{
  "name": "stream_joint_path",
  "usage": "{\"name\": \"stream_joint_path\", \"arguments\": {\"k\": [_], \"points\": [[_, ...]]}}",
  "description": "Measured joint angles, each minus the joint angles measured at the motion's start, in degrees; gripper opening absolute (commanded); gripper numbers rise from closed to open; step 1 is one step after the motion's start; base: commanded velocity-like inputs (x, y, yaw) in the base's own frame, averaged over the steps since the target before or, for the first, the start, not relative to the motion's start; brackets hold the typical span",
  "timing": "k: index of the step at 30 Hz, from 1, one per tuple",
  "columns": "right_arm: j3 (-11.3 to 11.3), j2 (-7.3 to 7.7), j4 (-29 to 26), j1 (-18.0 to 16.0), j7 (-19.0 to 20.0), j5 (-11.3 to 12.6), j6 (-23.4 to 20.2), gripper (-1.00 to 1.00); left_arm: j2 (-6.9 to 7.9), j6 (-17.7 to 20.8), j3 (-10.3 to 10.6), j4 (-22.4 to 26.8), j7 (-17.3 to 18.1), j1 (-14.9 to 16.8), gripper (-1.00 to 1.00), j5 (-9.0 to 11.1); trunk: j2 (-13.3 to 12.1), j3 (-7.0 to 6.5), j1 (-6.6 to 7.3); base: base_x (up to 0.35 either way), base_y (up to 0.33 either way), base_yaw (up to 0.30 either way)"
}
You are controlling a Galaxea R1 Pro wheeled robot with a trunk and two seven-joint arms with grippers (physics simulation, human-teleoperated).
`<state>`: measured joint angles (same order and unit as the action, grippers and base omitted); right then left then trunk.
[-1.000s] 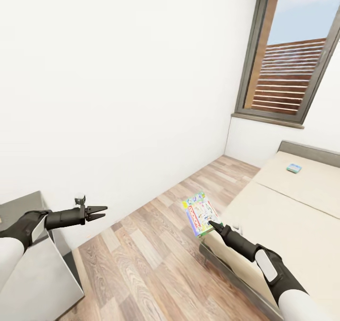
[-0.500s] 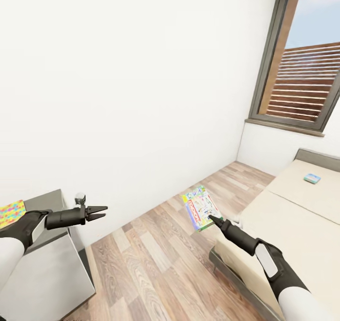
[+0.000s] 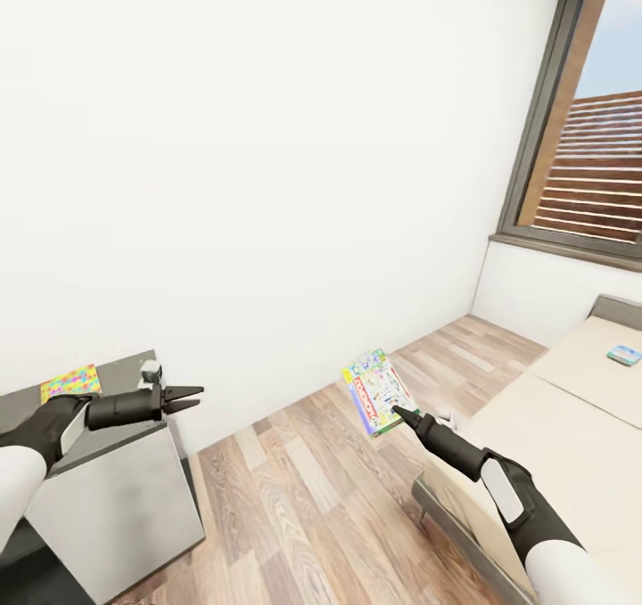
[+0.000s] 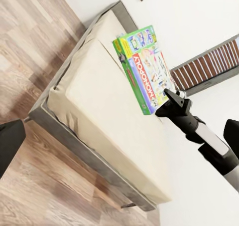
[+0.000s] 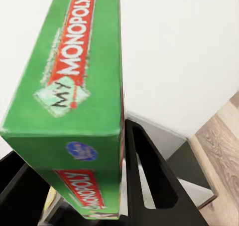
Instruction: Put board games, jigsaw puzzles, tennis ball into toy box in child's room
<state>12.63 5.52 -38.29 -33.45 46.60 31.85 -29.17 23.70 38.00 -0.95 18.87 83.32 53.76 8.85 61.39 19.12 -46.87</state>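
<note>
the right pincer (image 3: 398,413) is clenched on one corner of a white-green board game (image 3: 378,391) with red edging, holding it tilted in the air above the wood-plank floor (image 3: 303,489), at about 5 o'clock in the head view. in the right wrist view the box's green side (image 5: 69,101) reads "my monopoly" and sits between the dark fingers (image 5: 149,181). the left pincer (image 3: 189,399) sits at about 8 o'clock, its fingers slightly parted and grasping nothing, over the edge of a dark grey counter (image 3: 116,378). a jigsaw puzzle (image 3: 70,381) in bright colours lies flat on that counter, just behind the left arm. the bed (image 3: 571,427) with its beige mattress runs along 3 to 4 o'clock, and a small blue board game (image 3: 623,354) lies on it near the headboard. a grey-framed window (image 3: 584,124) stands at 2 o'clock.
</note>
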Motion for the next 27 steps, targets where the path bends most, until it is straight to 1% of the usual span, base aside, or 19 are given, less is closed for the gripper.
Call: {"name": "stream_joint_path", "arguments": {"k": [4, 5, 7, 8, 14, 16, 19, 24, 27], "points": [[0.0, 0.05, 0.1, 0.0, 0.0, 0.0, 0.0, -1.0, 0.21, -0.1, 0.2, 1.7, 0.8, 0.0, 1.0, 0.1, -1.6, -1.03, 0.88, -0.001, 0.0, 0.189], [0.0, 0.07, 0.1, 0.0, 0.0, 0.0, 0.0, -1.0, 0.38, -0.1, 0.2, 1.9, 1.7, 0.0, 1.0, 0.1, -2.0, -1.28, 1.1, 0.0, 0.0, 0.197], [0.0, 0.09, 0.1, 0.0, 0.0, 0.0, 0.0, -1.0, 0.89, -0.2, 0.3, 2.2, 5.2, 0.0, 1.0, 0.0, -2.8, -1.73, 1.54, 0.0, 0.0, 0.125], [0.1, 0.1, 0.1, 0.0, 0.0, 0.1, 0.0, -1.0, 1.37, -0.3, 0.3, 2.3, 6.4, 0.0, 1.0, 0.0, -3.2, -1.94, 1.76, 0.0, 0.0, 0.063], [0.1, 0.18, 0.1, 0.0, 0.1, 0.2, -0.1, -1.0, 4.56, -0.4, 0.3, 2.4, 6.4, -0.1, 1.0, 0.1, -5.6, -3.07, 3.08, 0.0, 0.0, 0.023], [0.1, 0.75, 0.1, 0.0, 0.1, 0.2, 0.0, -1.0, 5.14, -0.4, 0.3, 2.4, 6.5, -0.1, 1.0, 0.1, -6.4, -3.48, 3.52, 0.0, 0.0, 0.076], [0.1, 1.44, 0.1, 0.0, 0.1, 0.3, -0.1, -1.0, 5.25, -0.4, 0.3, 2.4, 6.5, -0.1, 1.0, 0.1, -7.6, -4.21, 4.18, 0.0, 0.0, 0.133], [0.0, 1.66, 0.0, 0.0, 0.1, 0.2, 0.0, -1.0, 5.07, -0.4, 0.2, 2.4, 6.5, -0.1, 1.0, 0.2, -9.6, -5.5, 5.28, 0.0, 0.0, 0.168], [0.0, 1.68, 0.0, 0.0, 0.1, 0.2, 0.0, -1.0, 5.06, -0.4, 0.2, 2.4, 6.5, -0.1, 1.0, 0.3, -9.7, -5.75, 5.28, 0.0, 0.0, 0.185]]}}
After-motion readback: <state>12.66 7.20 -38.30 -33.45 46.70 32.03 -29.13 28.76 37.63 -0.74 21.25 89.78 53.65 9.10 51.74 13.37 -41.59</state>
